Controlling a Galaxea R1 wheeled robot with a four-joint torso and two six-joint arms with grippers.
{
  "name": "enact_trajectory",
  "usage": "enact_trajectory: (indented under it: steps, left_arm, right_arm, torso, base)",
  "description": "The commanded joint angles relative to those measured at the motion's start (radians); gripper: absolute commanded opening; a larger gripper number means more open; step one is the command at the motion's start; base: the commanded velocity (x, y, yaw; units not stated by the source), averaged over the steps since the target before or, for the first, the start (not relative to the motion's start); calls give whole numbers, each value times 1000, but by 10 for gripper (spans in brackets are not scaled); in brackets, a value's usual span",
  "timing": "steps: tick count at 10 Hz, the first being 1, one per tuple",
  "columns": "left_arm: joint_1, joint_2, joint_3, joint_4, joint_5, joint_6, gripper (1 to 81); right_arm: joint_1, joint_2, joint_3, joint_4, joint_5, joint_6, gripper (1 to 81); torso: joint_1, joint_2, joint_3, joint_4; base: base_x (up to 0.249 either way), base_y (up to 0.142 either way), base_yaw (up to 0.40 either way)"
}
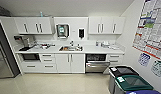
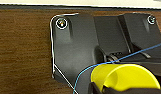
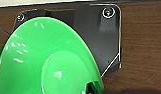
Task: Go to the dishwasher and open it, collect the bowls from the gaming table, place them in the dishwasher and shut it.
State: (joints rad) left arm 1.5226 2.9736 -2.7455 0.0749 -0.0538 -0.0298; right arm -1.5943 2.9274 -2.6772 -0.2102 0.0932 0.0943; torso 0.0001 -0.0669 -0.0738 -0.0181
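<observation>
Steel-fronted dishwasher [image 1: 97, 63] sits ahead under the white counter, right of the sink [image 1: 70, 48], door partly open. Yellow bowl [image 2: 123, 77] at my left end effector, green bowl [image 3: 46, 62] at my right; can't tell whether either is clenched.

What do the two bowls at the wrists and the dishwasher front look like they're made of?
Yellow bowl: likely plastic, an even, saturated colour with a smooth, fairly matt surface. Green bowl: likely glossy plastic, bright lime with small white glints on the inside. Dishwasher: its front panel looks like brushed steel, grey with a soft horizontal sheen, unlike the white cabinet doors beside it.
</observation>
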Motion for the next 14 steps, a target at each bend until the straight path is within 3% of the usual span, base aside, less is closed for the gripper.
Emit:
enact_trajectory:
  steps: [1,14]
  left_arm:
    - [-46,-8,-5,0,49,2,10]
    - [-46,-8,-5,2,49,2,10]
  right_arm:
    - [38,-5,-1,-6,-46,-1,10]
    - [39,-3,-7,-6,-46,-1,10]
  torso:
    - [0,0,0,0]
    - [0,0,0,0]
  base:
    - [112,0,0]
    - [96,0,0]
